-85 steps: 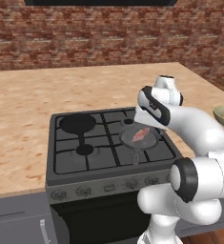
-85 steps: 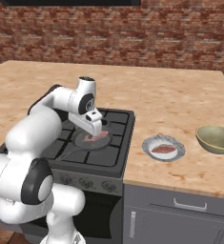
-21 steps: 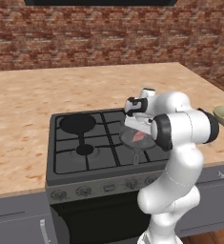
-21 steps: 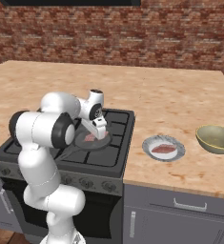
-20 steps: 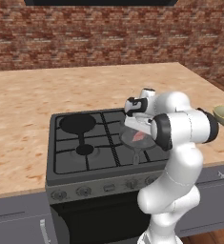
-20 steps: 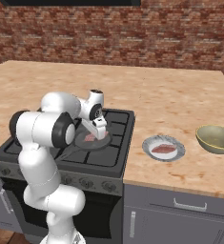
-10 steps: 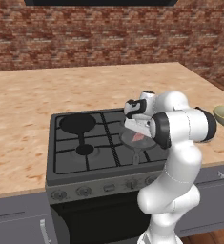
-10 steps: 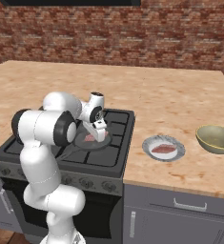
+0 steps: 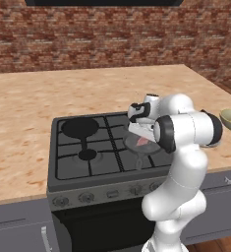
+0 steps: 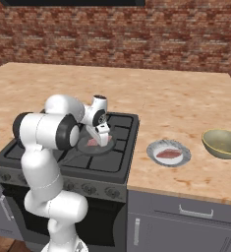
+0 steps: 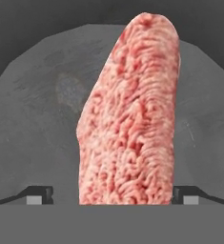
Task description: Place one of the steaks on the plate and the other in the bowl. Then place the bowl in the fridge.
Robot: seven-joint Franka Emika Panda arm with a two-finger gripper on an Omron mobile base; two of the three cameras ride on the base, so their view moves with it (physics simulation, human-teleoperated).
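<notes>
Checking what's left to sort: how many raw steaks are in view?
2. One pinkish-red raw steak lies on the small speckled-rim plate on the counter; the other lies in the grey metal frying pan on the stove, between the open gripper's fingertips.

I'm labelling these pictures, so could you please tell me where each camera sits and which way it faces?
Left base view: behind-left, looking forward and down at the stove; arm rises lower right.
Right base view: behind-right, over the same stove, plate and bowl; arm lower left.
Hand view: on the hand, looking down the open gripper at a steak in the pan.
Both base views share stove, pan, bowl.
</notes>
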